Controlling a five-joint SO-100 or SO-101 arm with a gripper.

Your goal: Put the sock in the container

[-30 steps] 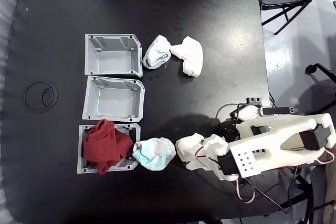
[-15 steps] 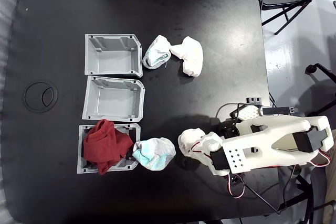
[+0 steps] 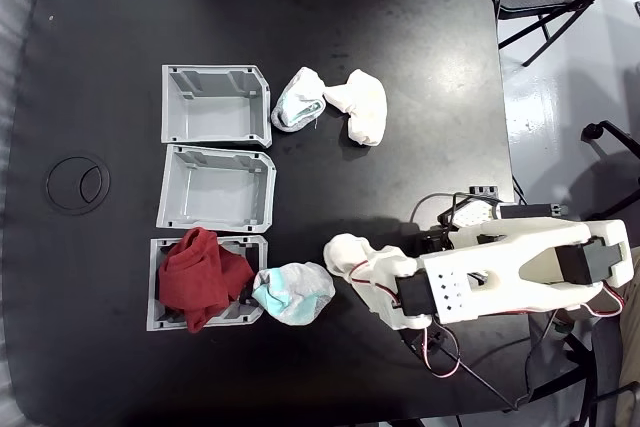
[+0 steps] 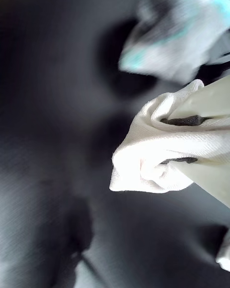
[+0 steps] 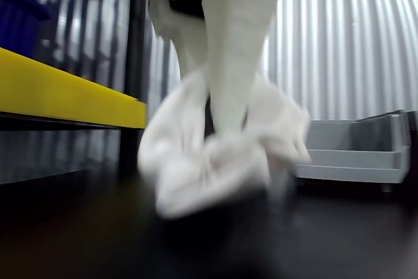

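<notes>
Fixed view: the gripper (image 3: 372, 269) is clamped on the sock (image 3: 350, 255), a plain white lump held to the right of the bottom bin (image 3: 158, 287) in a column of three grey bins on the black table (image 3: 400, 27). That bottom bin is stuffed with a red cloth (image 3: 203, 277). Between it and the sock lies a white sock with mint-green trim (image 3: 292, 293), leaning against the bin's right wall. The middle bin, the container (image 3: 218, 188), sits directly above the bottom bin, and the top bin (image 3: 215, 104) above that. To the right of the top bin lie two more white socks, a small one with green trim (image 3: 299, 99) and a longer bean-shaped one (image 3: 362, 107), touching each other.

In the wrist view the pale fingers (image 4: 208, 101) pinch the sock (image 4: 153, 158), with the mint-trimmed sock (image 4: 182, 38) blurred just beyond it.
</notes>
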